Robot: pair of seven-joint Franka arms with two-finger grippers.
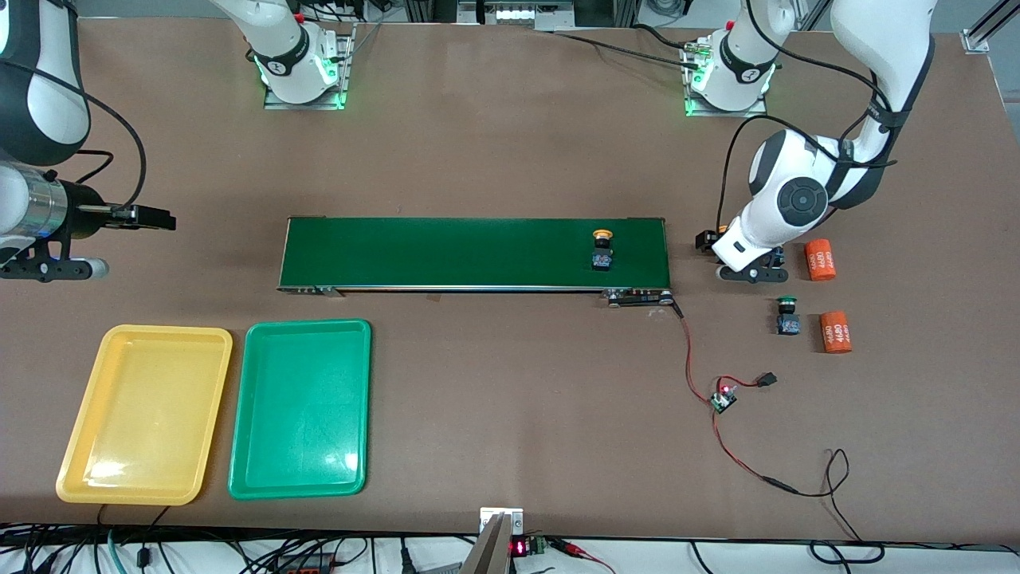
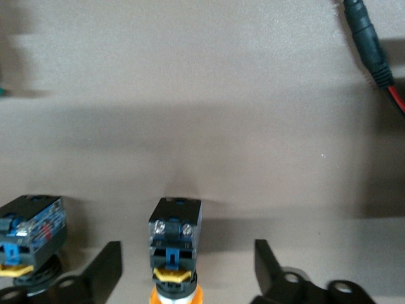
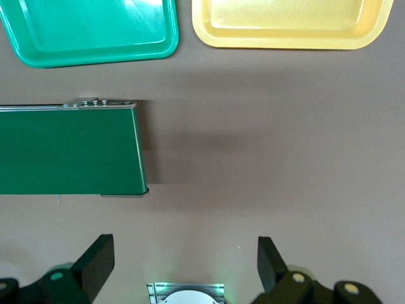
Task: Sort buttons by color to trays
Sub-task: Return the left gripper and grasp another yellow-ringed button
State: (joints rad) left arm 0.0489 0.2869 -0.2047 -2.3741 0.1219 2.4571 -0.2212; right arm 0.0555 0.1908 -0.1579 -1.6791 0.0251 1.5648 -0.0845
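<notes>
Currently one yellow-capped button (image 1: 602,249) rides on the conveyor belt (image 1: 446,253), toward the left arm's end of it. A green-capped button (image 1: 787,314) lies on the table off that end of the belt, nearer the front camera than the left gripper (image 1: 747,269), with two orange cylinders (image 1: 819,260) beside it.

In the left wrist view a third button (image 2: 174,244), with an orange-yellow cap, lies on the table between the left gripper's two fingers (image 2: 104,269); a gap shows on each side, so the jaws stand apart and grip nothing yet. A fourth button (image 2: 30,235) lies just beside it, outside the fingers.

The right gripper (image 1: 151,218) waits over bare table off the right arm's end of the belt; its wrist view shows the jaws wide open and empty.

Both the yellow tray (image 1: 145,414) and the green tray (image 1: 300,408) hold nothing. They sit side by side, nearer the front camera than the belt, at the right arm's end.

Judged step: pick-up of the next button for feeding onto the belt; sorting has not begun. Next move calls for squeezing the body squarely, without nudging the neighbouring button, then lifting clear.
</notes>
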